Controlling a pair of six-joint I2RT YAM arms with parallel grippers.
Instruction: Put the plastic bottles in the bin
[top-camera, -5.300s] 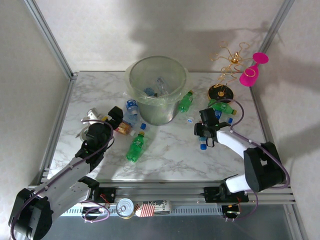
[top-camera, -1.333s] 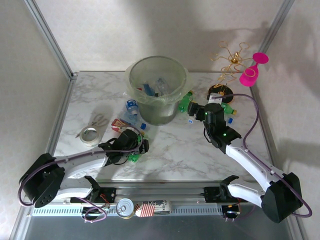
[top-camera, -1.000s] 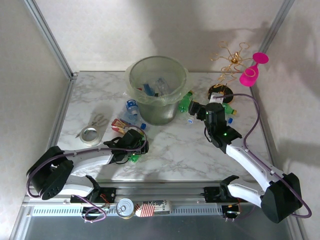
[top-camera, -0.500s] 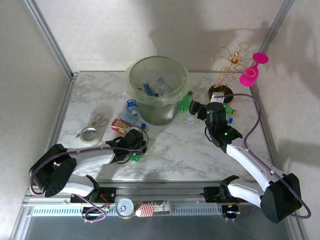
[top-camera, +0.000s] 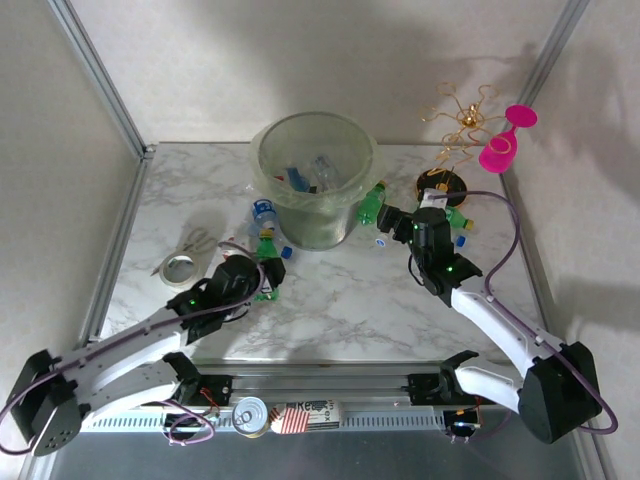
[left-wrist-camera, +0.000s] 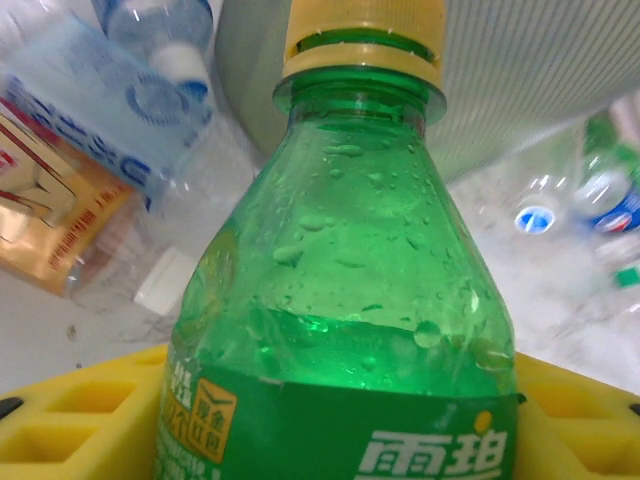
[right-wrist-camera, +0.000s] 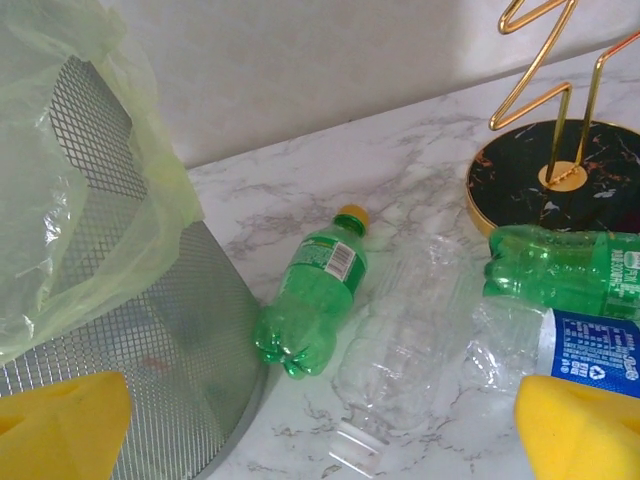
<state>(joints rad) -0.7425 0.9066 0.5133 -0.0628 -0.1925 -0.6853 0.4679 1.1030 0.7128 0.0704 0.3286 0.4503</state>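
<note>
Swinging this green bottle (left-wrist-camera: 350, 300) up into the bin (top-camera: 322, 228) is where I could fail. My left gripper (top-camera: 262, 268) is clamped around its labelled middle, just left of the bin. The body is round and slick, so it may slip out or clip the rim and fall short. My right gripper (top-camera: 390, 218) hangs spread wide and empty over the litter right of the bin, and closing carelessly there could send a bottle rolling.

Counting:
- One bin, with a few bottles inside that I cannot number.
- One gold stand (top-camera: 442, 187).
- Three green bottles (right-wrist-camera: 312, 300), mine included.
- At least three clear bottles (right-wrist-camera: 400, 350) on the table.
</note>
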